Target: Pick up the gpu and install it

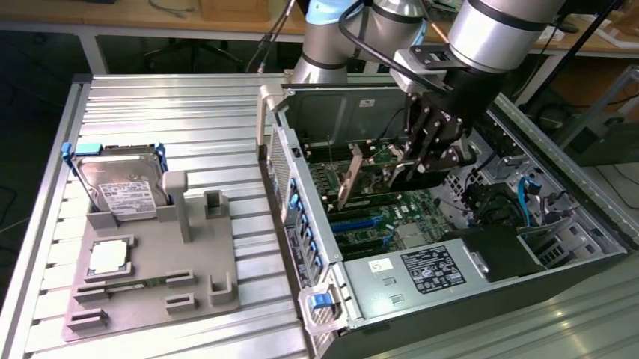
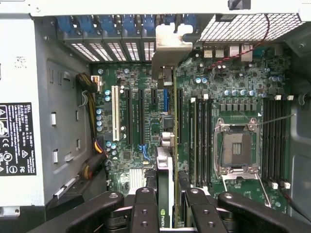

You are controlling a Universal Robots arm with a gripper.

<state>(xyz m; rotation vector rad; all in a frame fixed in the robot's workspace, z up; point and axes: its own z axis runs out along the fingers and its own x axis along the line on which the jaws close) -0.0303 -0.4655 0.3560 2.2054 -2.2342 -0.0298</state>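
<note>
Setting: you are looking at a ribbed metal tabletop (image 1: 179, 97), with workbenches behind it.
Around: a grey fixture (image 1: 190, 277) at the exterior view's left carries a hard drive (image 1: 125, 187), a processor chip (image 1: 108, 256) and a memory stick (image 1: 140, 285), all well apart from the arm.
Case: an open computer case (image 1: 479, 314) lies on its side at the exterior view's right, its motherboard (image 2: 136, 87) facing up.
In the way: the power supply (image 1: 420, 273) and a cable bundle (image 2: 92, 111) flank the expansion slots (image 2: 131, 116) on 1 side. The memory slots (image 2: 199, 141) and processor socket (image 2: 236, 148) flank the other.
End effector: your end effector (image 2: 167, 208) is down inside the case, fingers partly closed and clamped on the 2 faces of the gpu (image 1: 375, 176).
Gpu position: above the motherboard, over the expansion slots.
Gpu heading: it stands on edge, long axis parallel to the slots, silver bracket (image 2: 170, 48) toward the case's rear openings.
Seating: you cannot tell whether its lower edge is in a slot.
</note>
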